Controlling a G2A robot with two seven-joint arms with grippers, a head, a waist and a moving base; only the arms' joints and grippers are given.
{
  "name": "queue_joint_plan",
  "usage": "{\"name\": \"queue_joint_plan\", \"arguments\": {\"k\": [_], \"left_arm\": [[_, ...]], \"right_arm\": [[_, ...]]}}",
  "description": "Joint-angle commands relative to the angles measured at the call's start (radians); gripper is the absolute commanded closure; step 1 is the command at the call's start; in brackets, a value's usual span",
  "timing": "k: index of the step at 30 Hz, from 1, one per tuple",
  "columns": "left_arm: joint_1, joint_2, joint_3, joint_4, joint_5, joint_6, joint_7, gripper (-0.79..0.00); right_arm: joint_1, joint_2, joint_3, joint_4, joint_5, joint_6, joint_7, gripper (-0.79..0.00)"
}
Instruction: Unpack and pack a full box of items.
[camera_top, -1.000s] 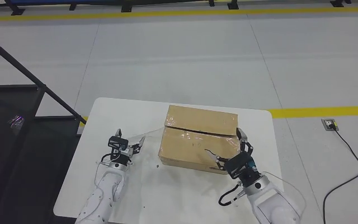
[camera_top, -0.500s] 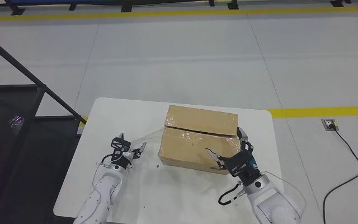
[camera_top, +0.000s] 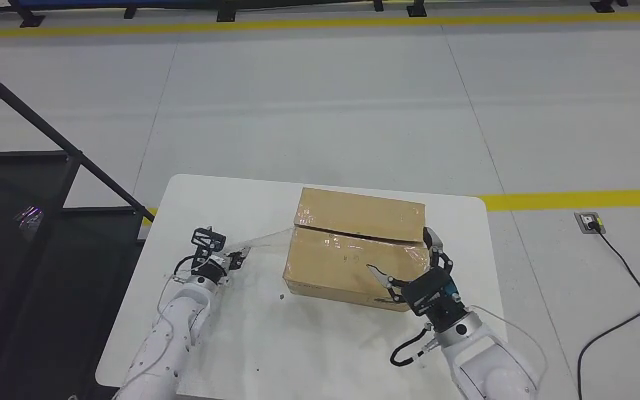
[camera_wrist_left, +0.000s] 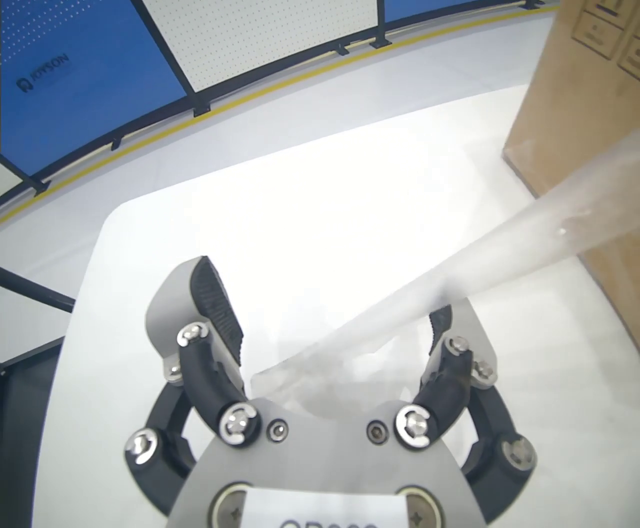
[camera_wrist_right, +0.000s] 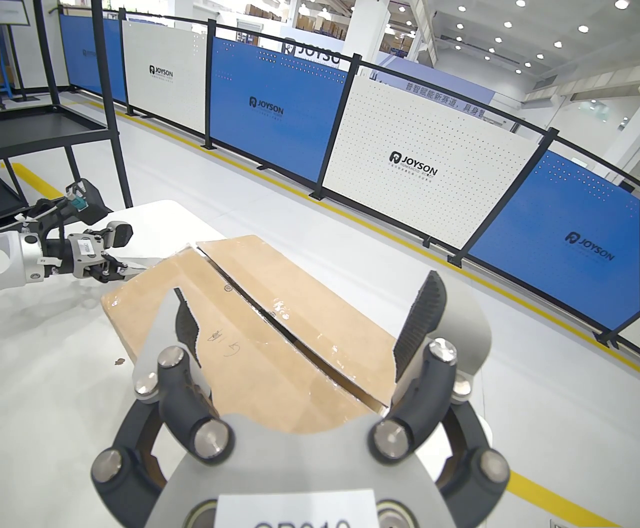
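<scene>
Right gripper (camera_wrist_right: 303, 285): fingers spread wide with nothing between them, poised over the near right part of the cardboard box (camera_top: 355, 245).
Left gripper (camera_wrist_left: 322, 290): we see its fingers spread too, above the table (camera_top: 230, 200) off the box's left end. A clear tape strip (camera_wrist_left: 500, 250) lies across one pad and into the palm, and we judge it is clinging rather than pinched.
Tape strip: stretched from that gripper up to the box's left end.
Cardboard box: sits mid-table, toward the far edge. Its top seam (camera_wrist_right: 280, 312) shows as a bare dark gap, with the flaps lying nearly flat.
Done: we judge the sealing tape is peeled off the seam, or almost.
Left: free the strip, raise the flaps, take every item out, then repack. The contents are hidden.
Beyond: a yellow floor line (camera_top: 560, 200) runs past the table.
</scene>
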Motion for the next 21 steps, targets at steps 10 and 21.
{"name": "queue_joint_plan", "arguments": {"k": [10, 21], "left_arm": [[-0.106, -0.016, 0.009, 0.135, -0.039, 0.032, -0.057, -0.785], [-0.093, -0.024, 0.038, 0.194, -0.038, -0.018, -0.025, -0.785]], "right_arm": [[0.000, 0.000, 0.000, 0.000, 0.000, 0.000, 0.000, -0.785], [0.000, 0.000, 0.000, 0.000, 0.000, 0.000, 0.000, -0.785]]}}
